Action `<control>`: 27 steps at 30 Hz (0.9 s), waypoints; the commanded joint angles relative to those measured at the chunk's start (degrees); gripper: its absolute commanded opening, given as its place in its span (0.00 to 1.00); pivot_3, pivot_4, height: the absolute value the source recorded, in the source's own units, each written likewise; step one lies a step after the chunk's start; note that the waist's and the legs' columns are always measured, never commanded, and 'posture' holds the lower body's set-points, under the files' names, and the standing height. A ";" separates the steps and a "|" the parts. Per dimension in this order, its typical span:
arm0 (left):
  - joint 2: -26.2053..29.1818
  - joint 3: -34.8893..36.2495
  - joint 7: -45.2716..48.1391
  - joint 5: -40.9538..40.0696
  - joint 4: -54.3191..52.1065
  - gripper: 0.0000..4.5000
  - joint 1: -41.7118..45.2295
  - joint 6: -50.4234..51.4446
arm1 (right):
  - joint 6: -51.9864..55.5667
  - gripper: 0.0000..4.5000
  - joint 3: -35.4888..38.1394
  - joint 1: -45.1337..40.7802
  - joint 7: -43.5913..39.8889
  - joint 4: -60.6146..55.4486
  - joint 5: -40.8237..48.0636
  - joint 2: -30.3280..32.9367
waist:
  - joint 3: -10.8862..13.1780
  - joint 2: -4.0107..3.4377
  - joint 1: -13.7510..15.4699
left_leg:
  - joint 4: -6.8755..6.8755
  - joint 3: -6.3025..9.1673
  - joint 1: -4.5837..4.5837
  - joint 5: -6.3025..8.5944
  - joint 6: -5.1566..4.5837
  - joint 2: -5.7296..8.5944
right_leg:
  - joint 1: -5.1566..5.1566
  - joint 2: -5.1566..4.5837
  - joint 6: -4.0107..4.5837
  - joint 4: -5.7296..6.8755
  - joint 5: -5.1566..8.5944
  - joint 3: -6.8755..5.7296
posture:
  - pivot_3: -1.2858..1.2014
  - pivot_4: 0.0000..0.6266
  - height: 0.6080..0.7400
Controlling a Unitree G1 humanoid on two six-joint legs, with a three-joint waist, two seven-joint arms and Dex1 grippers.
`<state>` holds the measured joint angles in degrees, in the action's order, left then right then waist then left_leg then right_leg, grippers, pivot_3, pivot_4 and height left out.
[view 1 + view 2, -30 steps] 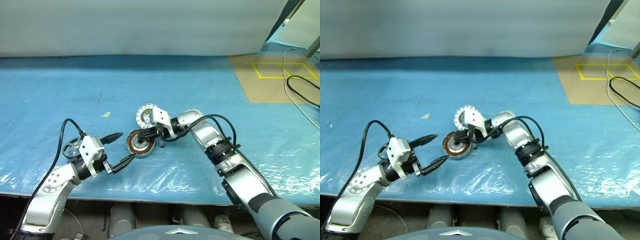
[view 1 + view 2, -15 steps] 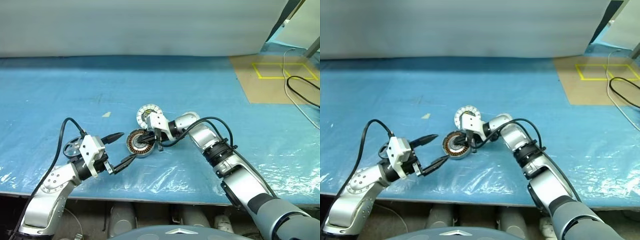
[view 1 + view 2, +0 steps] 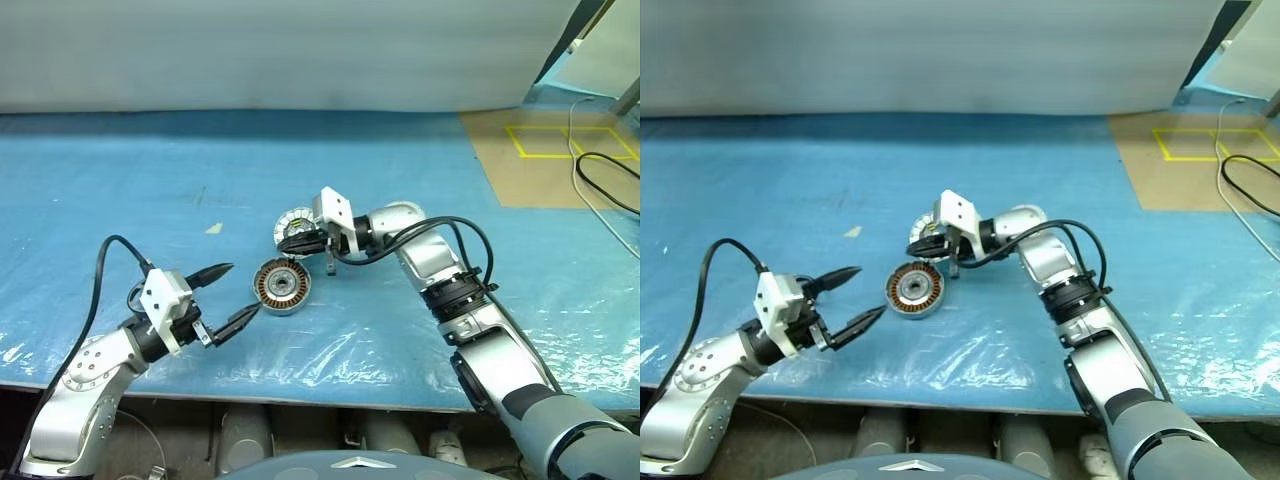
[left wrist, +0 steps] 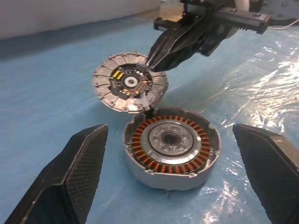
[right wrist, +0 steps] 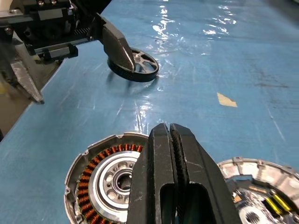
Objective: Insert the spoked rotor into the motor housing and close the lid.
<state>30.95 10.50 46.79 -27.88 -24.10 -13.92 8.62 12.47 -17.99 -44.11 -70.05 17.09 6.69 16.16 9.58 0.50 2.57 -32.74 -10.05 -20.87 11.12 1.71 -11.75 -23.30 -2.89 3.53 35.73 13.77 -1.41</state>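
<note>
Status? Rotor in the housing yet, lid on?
Done: nothing seated. The spoked rotor lies beside the motor housing, not joined. In hand: nothing; right gripper shut, empty, over the lid; left gripper open, short of the housing. Left: insertion, lid.

A long counter [image 3: 420, 170] carries everything; it is covered in blue sheeting with a clear, wrinkled plastic film over its near part. The motor housing [image 3: 281, 286] lies flat on the film near the near edge, about midway along it, copper windings facing up. Just beyond it, towards the far edge, lies the lid with its white-segmented rim. Towards the counter's left end, near the near edge, rests the dark spoked rotor [image 5: 134, 66]. A small pale scrap [image 3: 212, 229] lies further in. At the far right corner sits a brown panel [image 3: 545, 165] marked with yellow tape, crossed by a black cable [image 3: 600, 185].
</note>
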 commanded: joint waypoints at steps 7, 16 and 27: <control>-1.21 12.22 -4.27 -4.31 -0.05 1.00 -5.24 -0.39 | 10.01 0.00 7.07 7.79 4.71 -13.75 4.79 7.53 | 0.00 0.01 0.01 | 0.06 0.00 -0.04 0.00 0.02 0.02 | 0.00 0.00 -0.01 -0.10 0.00 0.00 | 0.52 0.24 1.00; 9.57 29.12 -0.80 -12.41 8.30 1.00 -5.44 7.09 | 12.36 0.00 7.30 12.68 7.90 -15.74 5.01 10.38 | 0.00 0.02 0.01 | 0.04 0.01 0.14 0.01 0.01 -0.06 | 0.05 0.17 -0.01 -0.04 0.01 0.04 | 0.52 0.24 1.00; 37.56 7.64 24.74 -1.82 31.43 1.00 24.33 6.86 | 8.85 0.00 5.78 11.87 10.35 -10.78 4.23 7.16 | 0.01 0.10 1.51 | 0.17 0.01 0.23 -0.12 0.20 0.20 | 0.02 -0.08 -0.03 -0.04 0.00 0.19 | 0.52 0.24 1.00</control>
<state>67.68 22.71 67.49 -32.26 4.21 7.31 17.58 22.16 -12.59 -32.34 -60.27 7.66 10.36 23.63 9.59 0.61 4.08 -32.52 -10.04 -20.67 10.98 1.93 -11.52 -23.33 -3.00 3.51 35.67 13.77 -1.22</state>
